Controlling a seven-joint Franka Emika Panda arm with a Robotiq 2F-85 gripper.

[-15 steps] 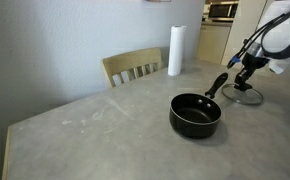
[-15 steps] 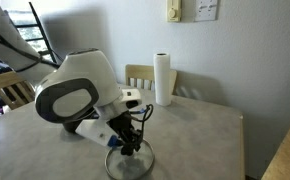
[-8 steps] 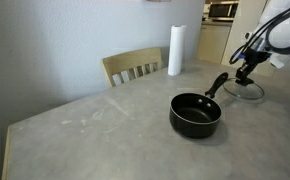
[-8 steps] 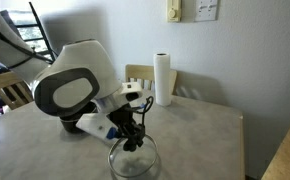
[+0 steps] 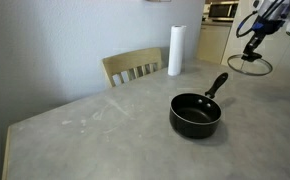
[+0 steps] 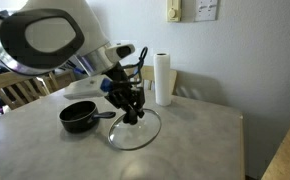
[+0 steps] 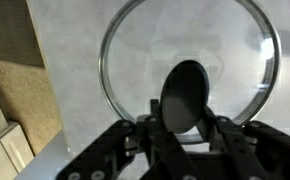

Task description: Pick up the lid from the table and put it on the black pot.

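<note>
My gripper point(image 5: 252, 47) is shut on the dark knob point(image 7: 187, 88) of the clear glass lid point(image 5: 254, 66) and holds it in the air above the grey table point(image 5: 85, 130). In an exterior view the lid point(image 6: 136, 131) hangs under the gripper point(image 6: 132, 108), to the right of the black pot point(image 6: 78, 116). The black pot point(image 5: 195, 113) stands open on the table, its long handle point(image 5: 217, 85) pointing toward the lid. In the wrist view the lid point(image 7: 145, 50) with its metal rim fills the frame beyond the gripper point(image 7: 187, 118).
A white paper towel roll point(image 5: 175, 50) stands at the table's far edge, also in an exterior view point(image 6: 163, 79). A pale wooden chair point(image 5: 133, 67) stands behind the table. The table edge point(image 6: 240, 150) runs well away from the lid.
The gripper has risen with the lid, which was on the table a second ago and now hangs clear of it. The pot has not moved.
</note>
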